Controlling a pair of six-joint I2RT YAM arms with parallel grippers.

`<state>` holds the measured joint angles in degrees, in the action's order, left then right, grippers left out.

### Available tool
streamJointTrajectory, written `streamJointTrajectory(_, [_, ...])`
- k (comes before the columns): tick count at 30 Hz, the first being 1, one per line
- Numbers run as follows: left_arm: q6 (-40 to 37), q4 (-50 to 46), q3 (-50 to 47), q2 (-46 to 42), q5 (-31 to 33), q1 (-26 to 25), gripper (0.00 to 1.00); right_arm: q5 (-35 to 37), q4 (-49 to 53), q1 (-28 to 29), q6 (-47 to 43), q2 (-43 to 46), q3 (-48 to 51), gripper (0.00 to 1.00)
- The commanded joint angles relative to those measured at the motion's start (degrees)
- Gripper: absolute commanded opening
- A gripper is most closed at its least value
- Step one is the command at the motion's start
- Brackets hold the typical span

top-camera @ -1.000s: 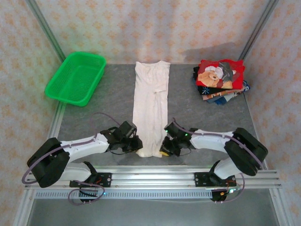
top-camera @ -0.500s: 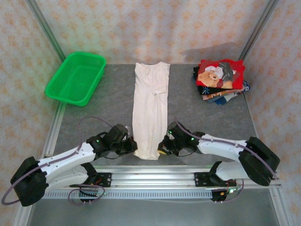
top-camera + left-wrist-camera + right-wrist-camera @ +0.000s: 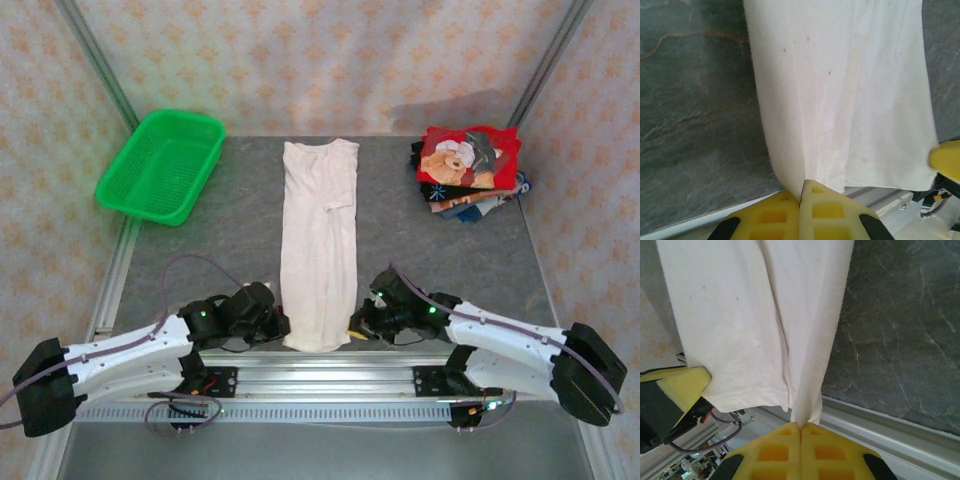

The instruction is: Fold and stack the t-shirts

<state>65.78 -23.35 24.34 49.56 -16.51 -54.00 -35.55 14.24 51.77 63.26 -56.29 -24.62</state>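
Grey table [image 3: 210,250]: shirt [image 3: 320,240] corners hidden inside left gripper [image 3: 801,194], right gripper [image 3: 801,426].

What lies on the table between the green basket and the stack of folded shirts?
The off-white shirt, a long narrow strip running far to near, with bare table either side, as the top external view shows.

LIGHT: we see bright, even, diffuse light from above | SHADOW: a soft grey patch on the wallpapered wall [image 3: 450,105], beyond and right of the off-white t-shirt [image 3: 320,240] | EXPOSURE: that t-shirt looks nearly washed out in our wrist views | FOCUS: top view sharp, wrist views slightly soft
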Motion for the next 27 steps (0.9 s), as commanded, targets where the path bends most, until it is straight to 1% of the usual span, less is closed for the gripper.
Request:
streamJointTrajectory(1, [2.94,-5.59,3.42,-3.54,5.26,-0.58,0.0,2.33,4.04,0.43,2.11,3.68,0.66,0.0])
streamJointTrajectory(4, [2.88,-8.63,6.26,-4.82,7.7,-0.49,0.0,4.47,6.77,0.35,1.83,5.96,-1.56,0.0])
streamJointTrajectory(6, [2.82,-9.21,8.53,-4.52,8.68,-0.07,0.0,5.65,9.09,-0.1,0.47,5.66,-4.37,0.0])
streamJointTrajectory(9, [1.22,-8.18,13.55,-2.2,6.69,3.92,0.0,4.69,12.1,-3.89,-3.14,3.12,-9.9,0.0])
streamJointTrajectory(11, [-1.9,-11.17,17.95,0.42,5.21,7.23,0.0,3.31,13.37,-8.01,-6.16,0.99,-13.6,0.0])
streamJointTrajectory(14, [-6.78,-13.68,23.45,4.47,2.65,12.7,0.0,-0.98,14.55,-14.88,-11.74,-5.3,-20.37,0.0])
streamJointTrajectory(16, [-9.29,-13.91,25.62,7.51,-0.71,17.35,0.0,-2.89,17.0,-17.91,-16.61,-10.95,-26.65,0.0])
streamJointTrajectory(19, [-12.99,-13.74,28.71,11.75,-3.3,23.17,0.0,-4.66,20.42,-21.96,-22.25,-19.63,-35.15,0.0])
streamJointTrajectory(23, [-17.43,-12.41,33.21,18.85,-7.66,30.31,0.0,-6.86,20.13,-26.38,-24.89,-28.11,-42.74,0.0])
streamJointTrajectory(27, [-22.32,-12.7,39.59,27.54,-10.03,34.68,0.0,-8.13,22.09,-29.37,-27.79,-36.48,-50.67,0.0])
